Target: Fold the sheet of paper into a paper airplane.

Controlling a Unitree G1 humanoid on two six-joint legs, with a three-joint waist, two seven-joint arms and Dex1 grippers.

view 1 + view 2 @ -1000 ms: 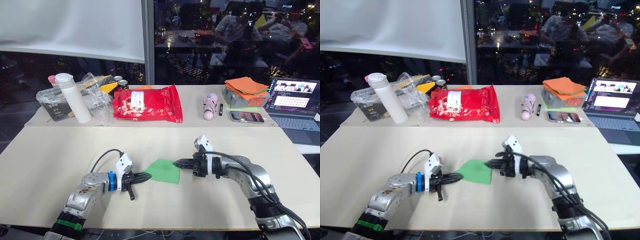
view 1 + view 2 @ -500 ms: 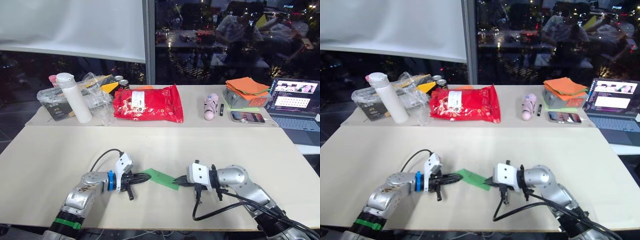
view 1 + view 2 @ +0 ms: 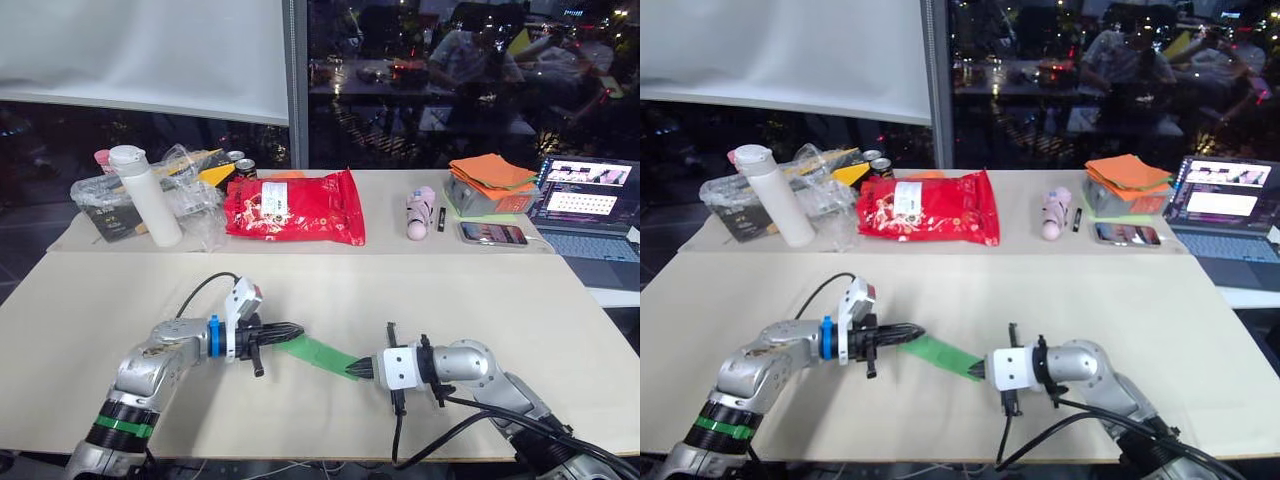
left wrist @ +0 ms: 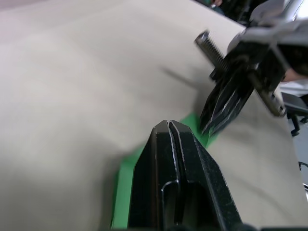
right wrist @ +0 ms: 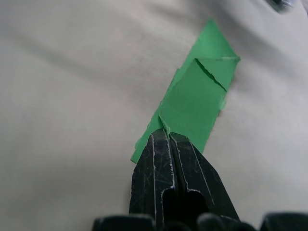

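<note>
Beige table [image 3: 120, 290] before dark windows [image 3: 420, 60]; laptop [image 3: 585, 205] at right

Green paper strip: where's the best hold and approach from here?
By its two short ends: left gripper, now empty above the sheet of paper, on one end, right gripper on the other. It's long, narrow and limp, so come in along its length from each end, low over the table.
</note>
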